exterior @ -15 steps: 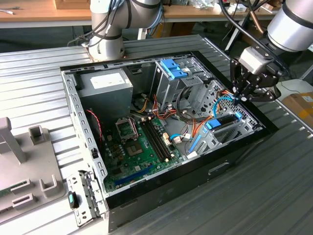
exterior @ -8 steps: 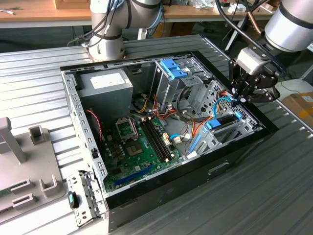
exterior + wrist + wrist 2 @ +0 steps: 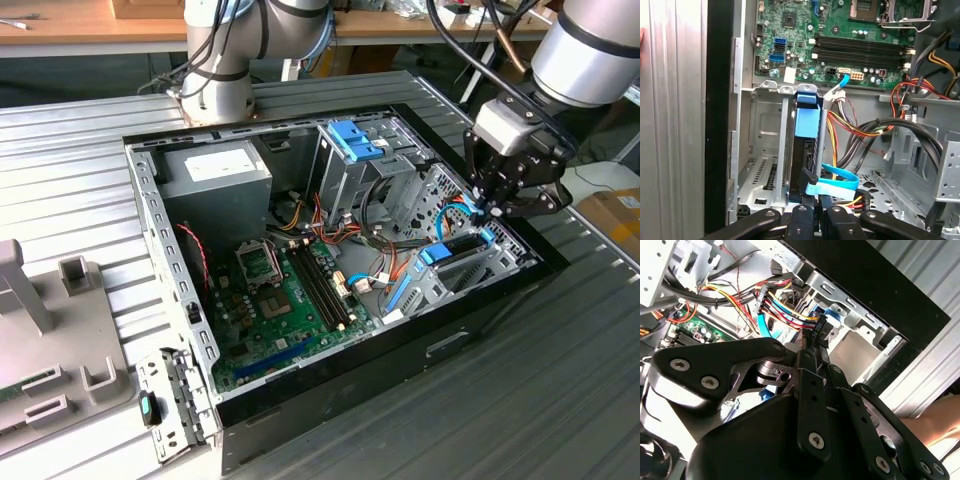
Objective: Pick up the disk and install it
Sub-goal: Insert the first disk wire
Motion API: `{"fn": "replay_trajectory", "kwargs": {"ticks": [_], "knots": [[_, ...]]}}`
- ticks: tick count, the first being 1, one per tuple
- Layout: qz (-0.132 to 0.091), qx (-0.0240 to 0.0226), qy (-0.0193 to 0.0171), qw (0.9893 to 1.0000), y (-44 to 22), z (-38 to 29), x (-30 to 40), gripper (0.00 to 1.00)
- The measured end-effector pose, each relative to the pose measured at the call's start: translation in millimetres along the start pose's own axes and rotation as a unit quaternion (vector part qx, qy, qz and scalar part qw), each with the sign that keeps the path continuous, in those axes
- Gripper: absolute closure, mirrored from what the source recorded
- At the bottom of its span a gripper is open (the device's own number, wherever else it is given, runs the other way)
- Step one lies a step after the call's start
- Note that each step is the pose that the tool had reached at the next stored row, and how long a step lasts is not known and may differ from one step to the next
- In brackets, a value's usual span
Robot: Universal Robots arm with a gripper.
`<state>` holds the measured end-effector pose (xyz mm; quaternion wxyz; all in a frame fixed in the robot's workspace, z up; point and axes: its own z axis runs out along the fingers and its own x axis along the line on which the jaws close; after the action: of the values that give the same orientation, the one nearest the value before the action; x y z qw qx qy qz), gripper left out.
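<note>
Blue-framed disk (image 3: pixel 805 145) in bay; cables (image 3: pixel 850 130) beside gripper (image 3: pixel 495 208).

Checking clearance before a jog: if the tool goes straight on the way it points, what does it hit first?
Likely the disk standing in its bay, or the cables at its near end; the tool sits just above them. Depth is unclear.

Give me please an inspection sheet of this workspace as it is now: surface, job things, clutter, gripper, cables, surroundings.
Surface: ribbed metal table, carrying the open computer case.
Job's things: the disk in its blue carrier stands on edge in the drive cage, at the case's corner on the exterior view's right.
Clutter: grey fixture block on the exterior view's left.
Gripper: gripper directly above the disk; finger state unclear.
Cables: blue flat cable and coloured wire bundle beside the disk.
Surroundings: wooden bench behind.
</note>
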<state>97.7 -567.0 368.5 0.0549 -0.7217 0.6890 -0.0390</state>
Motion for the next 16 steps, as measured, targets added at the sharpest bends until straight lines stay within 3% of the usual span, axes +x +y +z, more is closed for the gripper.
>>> {"fn": "replay_trajectory", "kwargs": {"ticks": [5,8,11,16], "knots": [[0.016,0.0003,0.0022,0.9999,0.3,0.2,0.0,0.84],[0.016,0.0006,0.0023,0.9999,9.3,-1.0,-0.4,0.84],[0.017,0.0007,0.0019,0.9999,13.4,-1.3,-0.5,0.84],[0.021,0.0008,-0.0005,0.9998,14.1,2.7,-0.2,0.84]]}}
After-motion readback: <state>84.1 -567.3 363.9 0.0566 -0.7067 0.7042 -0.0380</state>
